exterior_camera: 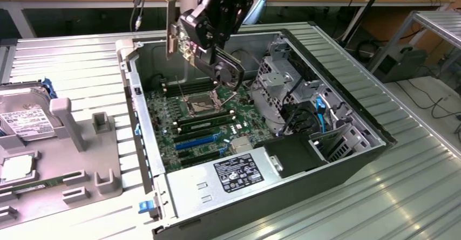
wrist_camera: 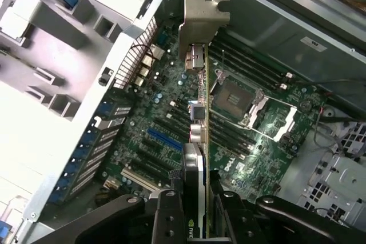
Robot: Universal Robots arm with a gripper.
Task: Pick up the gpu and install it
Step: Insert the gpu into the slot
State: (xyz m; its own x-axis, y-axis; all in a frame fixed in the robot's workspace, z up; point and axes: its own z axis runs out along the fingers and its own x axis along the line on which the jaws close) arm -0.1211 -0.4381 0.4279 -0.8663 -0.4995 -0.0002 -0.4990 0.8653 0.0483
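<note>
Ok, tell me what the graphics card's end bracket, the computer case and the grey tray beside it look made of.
End bracket of the graphics card: bare silvery sheet metal, judging by its bent tab and dull sheen.
Computer case: grey sheet metal, with folded edges and punched slots.
Grey tray: matte, with moulded-looking blocks and pockets, probably plastic, though painted metal is possible.

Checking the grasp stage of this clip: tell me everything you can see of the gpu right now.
The gpu is a small flat card: green circuit board, black cooler on one face, silver metal end bracket with a bent tab. The gripper is shut on it, holding it on edge in the air above the motherboard inside the open computer case. It sits in no slot yet, and nothing besides the gripper appears to touch it.
</note>
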